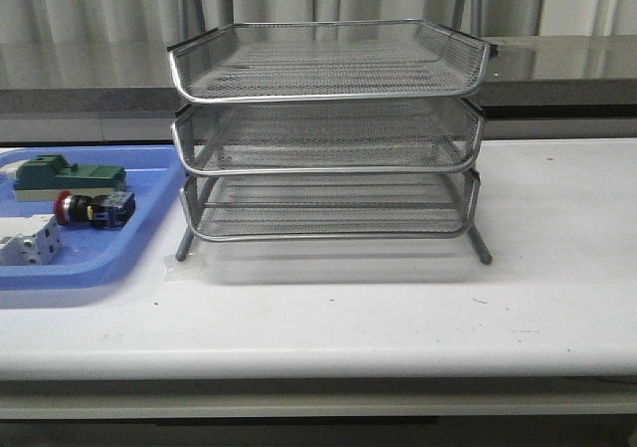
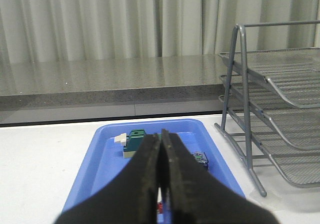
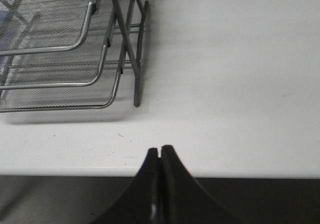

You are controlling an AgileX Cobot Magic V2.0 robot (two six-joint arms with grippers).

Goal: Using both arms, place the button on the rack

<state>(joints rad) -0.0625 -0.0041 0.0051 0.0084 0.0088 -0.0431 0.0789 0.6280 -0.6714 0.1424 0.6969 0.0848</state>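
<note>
Looking over the table, I find the button [image 1: 92, 209] lying on its side in the blue tray [image 1: 100, 268] at the far left, red cap pointing left, between a green block [image 1: 68, 177] farther back and a white block [image 1: 28, 240] nearer me. The rack [image 1: 328, 138] stands in the middle of the table, just right of the tray, all three wire shelves bare.

My left gripper [image 2: 161, 149] hangs above the near end of the tray with its jaws pressed together, nothing between them. My right gripper [image 3: 160, 159] sits over the near edge of the table, right of the rack's leg, jaws likewise closed and holding nothing. So nothing has been picked up yet, as I judge it.

Several things could go wrong from here. The button lies close to its neighbours, so if I come down with my left jaws spread wide I may knock the green or white block, or catch one along with the button. The cap is round and the button rests on its side, so I think a pinch across the cap could let it roll or squirt out; the squarer body looks like the safer hold. The shelves are stacked tightly, so carrying it in could snag my fingers on a wire rim.
</note>
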